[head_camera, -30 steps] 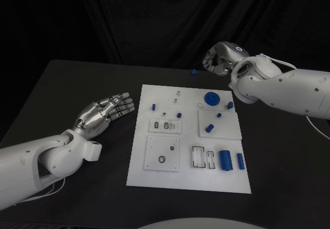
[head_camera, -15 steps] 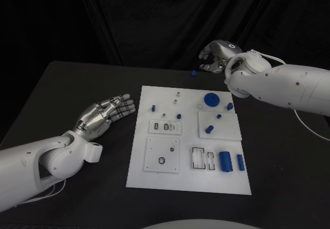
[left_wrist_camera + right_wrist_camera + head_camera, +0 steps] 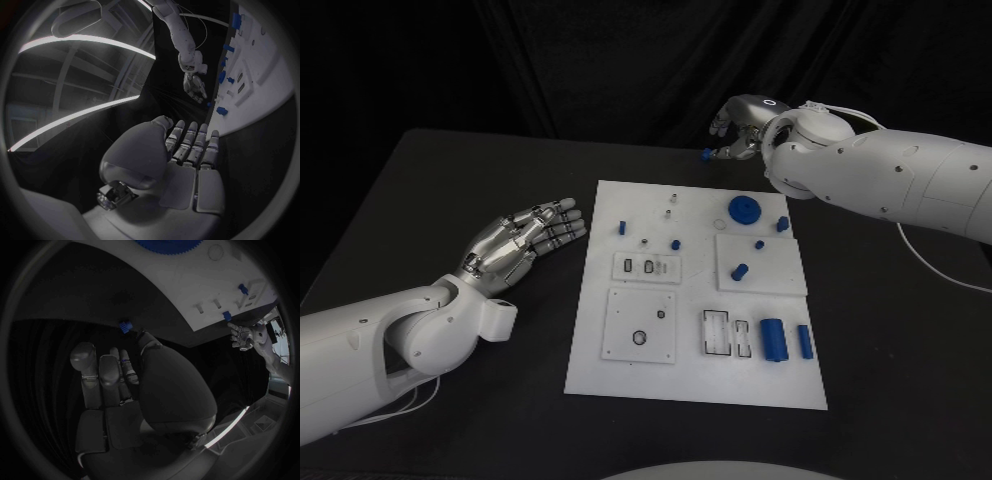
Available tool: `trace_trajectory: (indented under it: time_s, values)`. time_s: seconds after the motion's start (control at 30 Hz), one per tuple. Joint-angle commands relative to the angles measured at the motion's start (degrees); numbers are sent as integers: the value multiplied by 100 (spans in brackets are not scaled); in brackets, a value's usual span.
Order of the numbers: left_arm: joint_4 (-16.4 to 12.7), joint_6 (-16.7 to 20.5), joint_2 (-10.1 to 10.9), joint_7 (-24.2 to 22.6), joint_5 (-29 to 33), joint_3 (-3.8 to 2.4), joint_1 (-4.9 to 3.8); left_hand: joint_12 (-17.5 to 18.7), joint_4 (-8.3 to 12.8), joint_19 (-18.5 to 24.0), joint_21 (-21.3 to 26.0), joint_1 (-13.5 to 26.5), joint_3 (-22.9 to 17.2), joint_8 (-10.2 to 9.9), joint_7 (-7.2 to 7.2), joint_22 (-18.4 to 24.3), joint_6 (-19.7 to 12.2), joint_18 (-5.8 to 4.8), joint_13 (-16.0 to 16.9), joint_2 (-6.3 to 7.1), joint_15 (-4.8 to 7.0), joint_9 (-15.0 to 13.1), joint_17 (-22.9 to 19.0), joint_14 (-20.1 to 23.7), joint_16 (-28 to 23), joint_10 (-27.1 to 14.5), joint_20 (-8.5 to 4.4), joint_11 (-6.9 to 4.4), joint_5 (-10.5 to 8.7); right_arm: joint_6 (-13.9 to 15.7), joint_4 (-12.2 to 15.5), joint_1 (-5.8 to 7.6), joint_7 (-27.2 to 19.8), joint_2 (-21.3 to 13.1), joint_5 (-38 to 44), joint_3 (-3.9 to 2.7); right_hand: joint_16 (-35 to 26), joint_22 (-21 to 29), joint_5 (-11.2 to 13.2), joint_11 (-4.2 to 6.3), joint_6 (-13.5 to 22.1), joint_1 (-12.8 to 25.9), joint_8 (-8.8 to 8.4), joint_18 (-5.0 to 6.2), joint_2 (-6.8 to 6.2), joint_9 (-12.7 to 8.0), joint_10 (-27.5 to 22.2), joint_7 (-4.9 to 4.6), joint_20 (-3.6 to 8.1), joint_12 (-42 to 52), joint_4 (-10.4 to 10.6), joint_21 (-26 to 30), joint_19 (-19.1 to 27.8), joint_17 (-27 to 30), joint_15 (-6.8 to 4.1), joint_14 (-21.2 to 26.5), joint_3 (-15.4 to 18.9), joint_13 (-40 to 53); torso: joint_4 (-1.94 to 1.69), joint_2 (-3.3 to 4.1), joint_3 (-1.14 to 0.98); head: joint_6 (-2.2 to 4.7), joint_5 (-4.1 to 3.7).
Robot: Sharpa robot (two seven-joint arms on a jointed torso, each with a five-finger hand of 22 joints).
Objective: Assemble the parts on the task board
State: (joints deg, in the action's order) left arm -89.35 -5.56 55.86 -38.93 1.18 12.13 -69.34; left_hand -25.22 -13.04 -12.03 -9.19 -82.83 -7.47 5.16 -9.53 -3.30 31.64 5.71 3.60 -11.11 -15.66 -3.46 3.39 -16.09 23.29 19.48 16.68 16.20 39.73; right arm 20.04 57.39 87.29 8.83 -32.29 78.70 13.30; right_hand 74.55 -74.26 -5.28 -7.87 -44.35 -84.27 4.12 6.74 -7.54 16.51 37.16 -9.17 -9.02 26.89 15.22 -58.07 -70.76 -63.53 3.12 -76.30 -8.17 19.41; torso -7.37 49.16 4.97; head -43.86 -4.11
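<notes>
Fetching step: right hand [image 3: 737,128], fingers apart and empty, reaches a stray blue part [image 3: 707,154] on the desk [image 3: 473,180], upper centre, beyond the task board [image 3: 689,375]. Left hand [image 3: 519,240] released. Next: pinch it.

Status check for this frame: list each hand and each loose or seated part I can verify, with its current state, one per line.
left hand: holds nothing, fingers apart, beside the task board.
right hand: over the table's far edge, by the small blue part; contact unclear.
small blue part: lying on the table, off the board.
blue gear: on the board's far end.
two blue cylinders: lying side by side on the board's near end.
</notes>
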Motion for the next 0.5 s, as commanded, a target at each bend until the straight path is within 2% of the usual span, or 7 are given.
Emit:
trace_trajectory:
  time_s: [0.03, 0.27, 0.5]
  values:
    - [1, -82, -18, -740, -13, -2, 8, -23, 1, -22, 25, 52, -18, 29, -113, 6, 28, -92, 8, -14, -21, -8, 7, -26, 20, 30, 2, 17, 3, -407, -87, -22, -41, 46, 19, -6, 29, -20, 58, 11, -76, 56, 41, 45, 35, -26, 71, -17, 17, -42, 17, -28, -62, 10, -39, -32, 48, -57, -17, 10, 1, 13, -12]
    - [6, -79, -26, -738, -13, -2, 8, -23, 1, -22, 25, 52, -18, 29, -113, 6, 28, -92, 8, -14, -21, -8, 7, -26, 20, 30, 2, 17, 3, -578, -288, -52, -70, 169, -36, -8, 9, -32, 111, 25, -127, 27, 41, 45, 94, -86, 87, -54, 47, -149, 20, -5, -74, 52, -75, -20, 63, -179, -24, 16, 0, 37, -8]
    - [10, -82, -42, -738, -13, -3, 8, -25, 1, -20, 27, 55, -25, 30, -113, 7, 30, -93, 8, -11, -21, -8, 7, -25, 20, 32, 1, 18, 4, -598, -484, -79, -134, 268, -56, -13, -28, -44, 22, 34, -94, -64, -1, 46, 152, -188, 48, -8, 93, -344, -55, 44, -73, 116, -120, 11, 65, -366, -23, 7, 5, 42, 6]
